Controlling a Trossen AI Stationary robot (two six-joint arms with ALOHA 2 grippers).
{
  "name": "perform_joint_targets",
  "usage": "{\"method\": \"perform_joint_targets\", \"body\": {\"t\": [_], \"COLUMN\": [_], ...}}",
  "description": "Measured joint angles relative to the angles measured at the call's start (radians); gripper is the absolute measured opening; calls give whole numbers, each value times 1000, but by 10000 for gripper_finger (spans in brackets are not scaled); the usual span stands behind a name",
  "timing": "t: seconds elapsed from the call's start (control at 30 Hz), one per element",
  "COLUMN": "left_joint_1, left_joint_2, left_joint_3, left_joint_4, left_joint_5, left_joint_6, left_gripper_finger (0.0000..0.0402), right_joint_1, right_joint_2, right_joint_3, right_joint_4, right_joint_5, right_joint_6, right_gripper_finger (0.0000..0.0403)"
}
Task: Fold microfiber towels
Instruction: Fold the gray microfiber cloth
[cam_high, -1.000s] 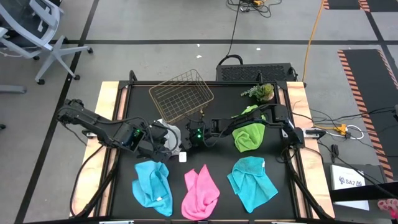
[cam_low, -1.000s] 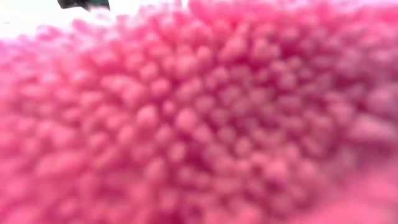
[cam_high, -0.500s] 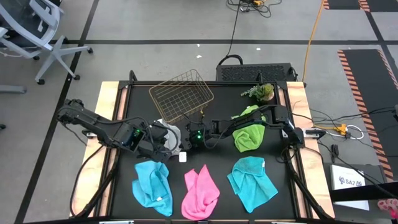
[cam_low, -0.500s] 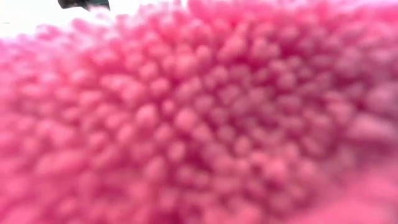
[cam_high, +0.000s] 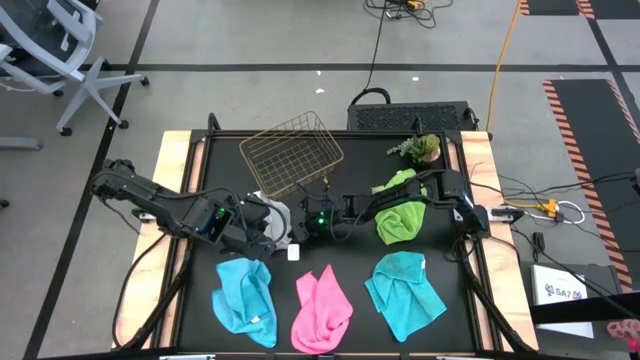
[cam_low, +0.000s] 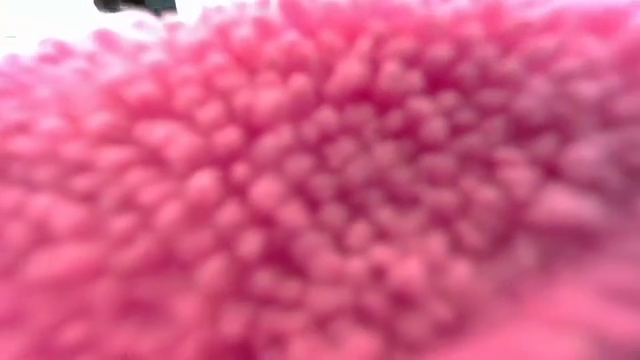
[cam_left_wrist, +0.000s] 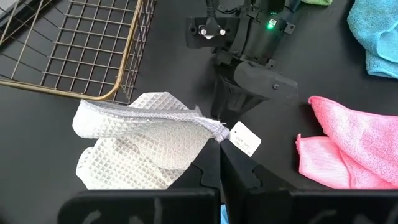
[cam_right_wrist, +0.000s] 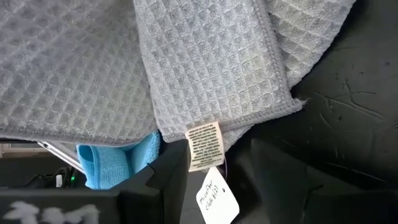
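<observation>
Mid-table, left gripper (cam_left_wrist: 219, 163) pinches white-grey towel (cam_left_wrist: 140, 144).

Robotics test lab or workshop floor.
Black-topped table (cam_high: 455, 300) stands on grey concrete marked with dark tape lines; loose cables (cam_high: 505, 60) trail behind it, and an office chair (cam_high: 50, 55) sits off its far-left corner.

Both arms are stretched low over the middle of the table, wrists angled toward each other. The left gripper (cam_high: 272, 232) is kept pinched tight, fingers (cam_left_wrist: 214, 171) pressed together with fabric caught between them. The right gripper (cam_high: 303, 226) is parked just beside it, facing it, its fingers (cam_right_wrist: 163, 180) spread wide apart with nothing clamped.
</observation>
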Motion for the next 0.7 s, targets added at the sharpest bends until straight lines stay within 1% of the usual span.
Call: {"method": "perform_joint_targets", "body": {"t": [0.13,0.3,0.4,0.53,0.7], "left_joint_1": [0,0,0,0,0], "left_joint_2": [0,0,0,0,0], "left_joint_3": [0,0,0,0,0], "left_joint_4": [0,0,0,0,0], "left_joint_5": [0,-1,-1,-1,-1], "left_joint_6": [0,0,0,0,-4], "left_gripper_finger": [0,0,1,1,1], "right_joint_1": [16,36,36,37,32], "right_joint_2": [0,1,1,1,1], "right_joint_3": [0,0,0,0,0], "right_joint_4": [3,26,26,25,25], "right_joint_5": [1,-28,-31,-30,-28], "right_joint_6": [-3,0,-7,-25,-64], "right_gripper_finger": [167,166,158,130,75]}}
